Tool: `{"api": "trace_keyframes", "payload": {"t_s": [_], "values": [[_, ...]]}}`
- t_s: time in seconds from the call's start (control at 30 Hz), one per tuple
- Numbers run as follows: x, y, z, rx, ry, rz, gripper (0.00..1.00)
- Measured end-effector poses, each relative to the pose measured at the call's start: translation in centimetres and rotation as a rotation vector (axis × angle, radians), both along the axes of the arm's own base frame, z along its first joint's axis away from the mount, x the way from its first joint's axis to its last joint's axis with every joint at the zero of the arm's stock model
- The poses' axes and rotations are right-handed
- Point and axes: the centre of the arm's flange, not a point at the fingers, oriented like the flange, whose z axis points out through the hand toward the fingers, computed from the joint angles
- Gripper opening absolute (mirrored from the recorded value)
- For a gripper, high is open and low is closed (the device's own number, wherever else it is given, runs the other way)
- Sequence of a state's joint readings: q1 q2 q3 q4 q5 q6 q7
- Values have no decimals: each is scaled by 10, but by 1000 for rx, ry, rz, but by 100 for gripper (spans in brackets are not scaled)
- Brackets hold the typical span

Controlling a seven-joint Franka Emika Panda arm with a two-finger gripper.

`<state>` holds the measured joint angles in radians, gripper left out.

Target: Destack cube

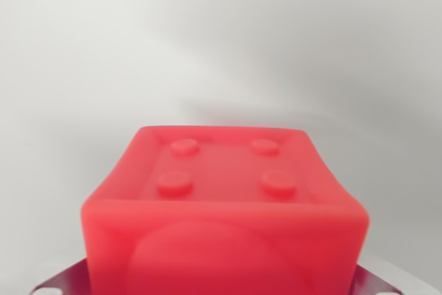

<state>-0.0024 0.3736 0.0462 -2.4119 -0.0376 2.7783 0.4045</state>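
While the wrist view looks down, its left side shows only a plain, smooth, pale grey surface (62,67) that looks soft and blurry. Low at the left edge, the dark, ribbed pad of a gripper finger with a white tip shows beside the block. In the middle sits the bright red, shiny plastic cube (224,219), very close to the camera and filling the bottom half of the view. Its top face dips in a bit and has four small round bumps (224,166) set in a square. Its front face has a big round bulge. On the right, the other gripper finger's dark, ribbed pad shows beside the cube's lower corner. The gripper's fingers can be seen on both sides of the cube, so I can tell that it is closed on the cube and grips it.
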Motion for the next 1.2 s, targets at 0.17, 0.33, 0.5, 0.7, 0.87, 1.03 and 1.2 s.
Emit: {"api": "trace_keyframes", "payload": {"t_s": [0.17, 0.33, 0.5, 0.7, 0.87, 1.03, 1.2], "values": [[0, 0, -11, 0, -1, 0, 0], [0, 0, -20, 0, 0, 0, 0], [0, 0, -28, -1, -1, 0, 0], [0, 0, -36, -1, 0, 0, 0], [0, 0, -40, -1, -2, 0, 0], [0, 0, -43, -1, -1, 0, 0], [0, 0, -43, -1, -2, 1, 100]]}}
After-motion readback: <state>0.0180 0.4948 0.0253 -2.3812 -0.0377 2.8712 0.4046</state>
